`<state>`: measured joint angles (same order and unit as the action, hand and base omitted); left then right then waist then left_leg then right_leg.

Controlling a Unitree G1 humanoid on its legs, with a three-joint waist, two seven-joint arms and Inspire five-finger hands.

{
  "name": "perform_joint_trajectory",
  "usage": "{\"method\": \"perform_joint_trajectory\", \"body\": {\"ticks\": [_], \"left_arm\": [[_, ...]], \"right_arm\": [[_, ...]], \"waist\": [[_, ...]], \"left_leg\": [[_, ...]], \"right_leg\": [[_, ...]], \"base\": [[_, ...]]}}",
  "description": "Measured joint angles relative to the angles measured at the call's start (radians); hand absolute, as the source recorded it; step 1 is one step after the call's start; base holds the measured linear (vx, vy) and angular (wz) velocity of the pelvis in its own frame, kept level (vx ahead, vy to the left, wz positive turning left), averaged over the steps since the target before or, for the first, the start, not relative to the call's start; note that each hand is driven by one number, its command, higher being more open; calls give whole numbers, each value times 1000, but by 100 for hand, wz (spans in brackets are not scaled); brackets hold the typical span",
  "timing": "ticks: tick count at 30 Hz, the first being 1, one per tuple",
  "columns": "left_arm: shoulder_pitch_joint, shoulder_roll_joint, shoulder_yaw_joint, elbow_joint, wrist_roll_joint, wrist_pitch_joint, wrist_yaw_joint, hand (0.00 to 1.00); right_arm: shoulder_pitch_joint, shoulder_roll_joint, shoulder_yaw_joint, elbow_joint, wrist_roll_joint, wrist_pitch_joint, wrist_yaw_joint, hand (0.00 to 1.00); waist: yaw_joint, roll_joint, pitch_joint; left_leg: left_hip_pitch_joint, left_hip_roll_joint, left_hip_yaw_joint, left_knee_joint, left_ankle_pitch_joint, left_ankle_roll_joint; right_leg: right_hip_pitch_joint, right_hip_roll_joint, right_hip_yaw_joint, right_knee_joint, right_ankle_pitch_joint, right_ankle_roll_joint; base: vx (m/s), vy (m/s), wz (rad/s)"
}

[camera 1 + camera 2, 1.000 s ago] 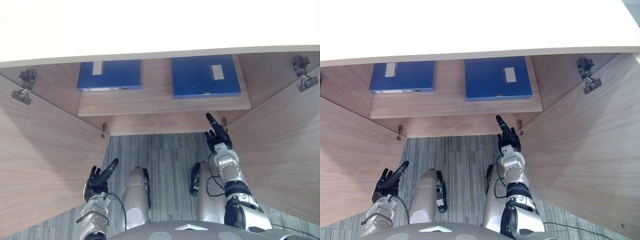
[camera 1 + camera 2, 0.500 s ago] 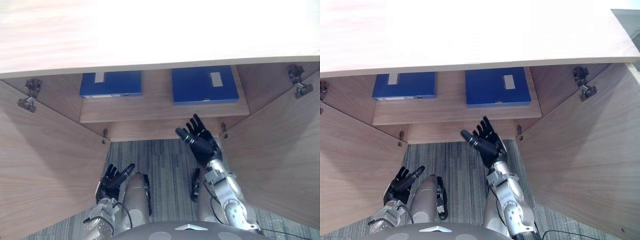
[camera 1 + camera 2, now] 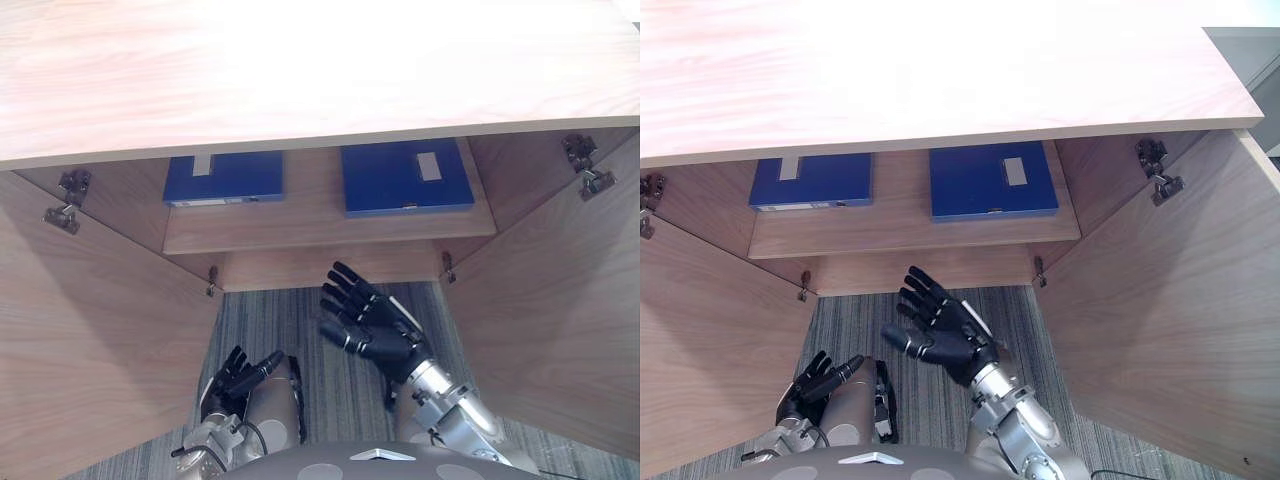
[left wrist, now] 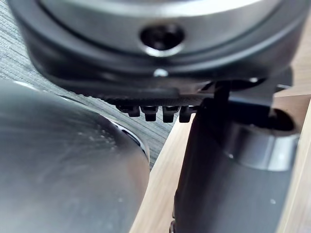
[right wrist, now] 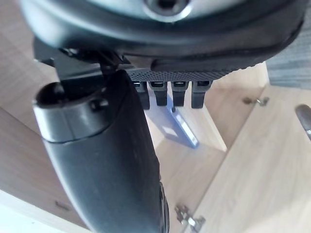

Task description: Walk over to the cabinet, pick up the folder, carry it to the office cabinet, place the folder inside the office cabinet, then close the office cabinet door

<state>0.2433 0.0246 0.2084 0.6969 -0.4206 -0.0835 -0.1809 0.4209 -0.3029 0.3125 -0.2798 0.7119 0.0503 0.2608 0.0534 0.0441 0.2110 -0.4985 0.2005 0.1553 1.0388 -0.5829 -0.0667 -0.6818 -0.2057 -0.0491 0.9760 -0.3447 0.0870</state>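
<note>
Withdrawn from the wooden shelf [image 3: 320, 215], the right hand [image 3: 378, 328] spreads empty fingers wide; the flat blue folder [image 3: 405, 178] lies there, 12 o'clock. Sweep the wood-grain door [image 3: 560, 330] at 3 o'clock shut, fingers flat.

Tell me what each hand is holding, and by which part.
Nothing is held. The right hand is open in front of the shelf, the left hand open lower down; both blue folders lie on the shelf.

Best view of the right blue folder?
Right eye view: right blue folder lies flat on the shelf, almost whole. Left eye view shows the same; right wrist view, a blue sliver past the right hand.
</note>
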Motion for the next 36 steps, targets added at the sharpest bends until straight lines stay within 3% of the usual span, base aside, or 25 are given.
{"method": "perform_joint_trajectory", "body": {"ticks": [9,23,27,36], "left_arm": [[6,-2,-5,-26,0,-9,6,100],[49,-8,-9,-125,-14,-10,10,100],[51,-7,-23,-147,-19,-8,19,100],[44,-6,-57,-196,-21,-7,44,100]], "right_arm": [[-20,38,-175,-8,-14,-55,-120,0],[-176,125,-291,24,-37,-83,-236,0],[-245,136,-317,98,-34,-90,-284,0],[-364,142,-365,197,15,-113,-348,0]], "waist": [[4,8,-5],[33,29,-14],[38,32,-6],[52,52,74]], "left_leg": [[-4,0,0,0,0,0],[-62,-18,-36,31,0,1],[-69,-37,-44,55,-1,2],[-149,-34,-66,139,-20,-2]], "right_leg": [[-4,0,-1,0,0,0],[-34,-26,-21,30,-15,4],[-42,-49,-18,71,-32,6],[-119,-52,-8,156,-54,-2]], "base": [[0,0,0],[-1,6,7],[-22,6,15],[-38,-5,3]]}}
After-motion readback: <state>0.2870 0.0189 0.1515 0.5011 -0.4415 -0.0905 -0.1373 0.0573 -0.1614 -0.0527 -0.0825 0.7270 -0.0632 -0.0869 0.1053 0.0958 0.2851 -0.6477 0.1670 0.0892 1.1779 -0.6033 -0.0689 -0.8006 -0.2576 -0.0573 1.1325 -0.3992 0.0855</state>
